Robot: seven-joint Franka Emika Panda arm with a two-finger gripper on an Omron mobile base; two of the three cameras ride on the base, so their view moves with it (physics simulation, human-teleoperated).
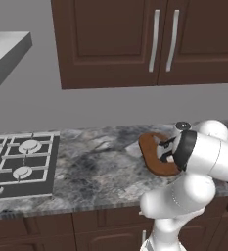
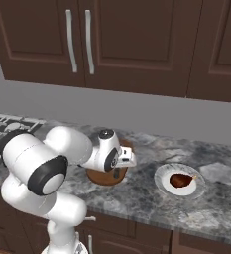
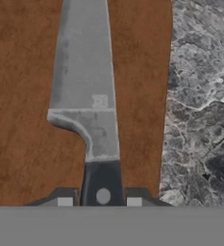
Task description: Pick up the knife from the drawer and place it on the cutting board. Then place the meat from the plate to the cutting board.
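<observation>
Plainly one knife (image 3: pixel 87 86), one cutting board (image 3: pixel 22 120), apparently touching.

knife (image 3: pixel 84 86) tip cut off at top, cutting board (image 1: pixel 152 154) partly behind arm

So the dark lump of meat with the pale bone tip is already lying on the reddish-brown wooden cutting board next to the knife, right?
Not quite. The dark lump of meat is on the round white plate, as the right base view shows. The hand view shows the silver-bladed, dark-handled knife over the reddish-brown wooden cutting board, with no meat beside it.
</observation>
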